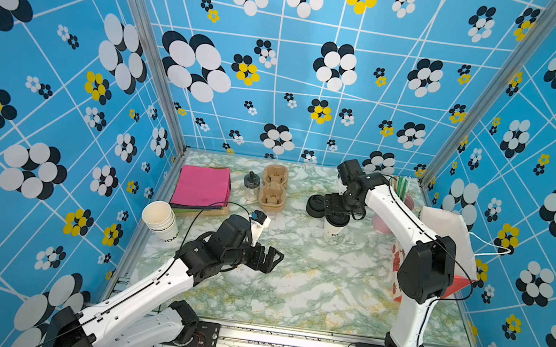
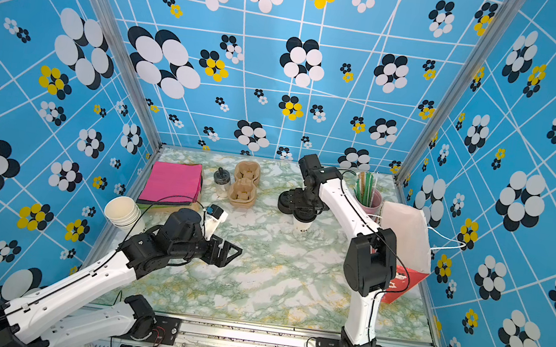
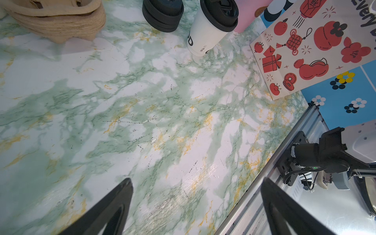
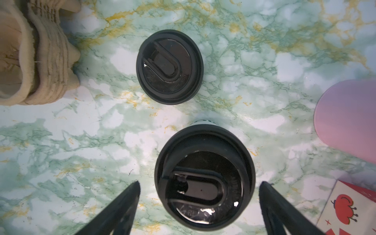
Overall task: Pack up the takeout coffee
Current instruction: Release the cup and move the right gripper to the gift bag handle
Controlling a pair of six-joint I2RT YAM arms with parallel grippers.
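Note:
The takeout coffee [image 1: 332, 229] [image 2: 303, 223] is a white paper cup with dark lettering and a black sip lid. It stands upright on the marble table, right of centre in both top views. My right gripper [image 4: 200, 183] hangs straight above it, open. Its two fingers stand on either side of the lid [image 4: 204, 179], with a gap of table showing on each side. My left gripper [image 1: 272, 259] [image 3: 196, 180] is open and empty over bare table, well in front and to the left of the cup [image 3: 207, 30].
A squat stack of black lids [image 1: 316, 206] [image 4: 169, 67] sits just beside the cup. Pulp cup carriers [image 1: 272, 188], a small jar [image 1: 251, 185], pink napkins [image 1: 202, 186] and stacked lidless cups [image 1: 159, 219] lie to the left. A printed paper bag [image 1: 451, 233] and a pink straw holder [image 2: 370, 197] stand at the right.

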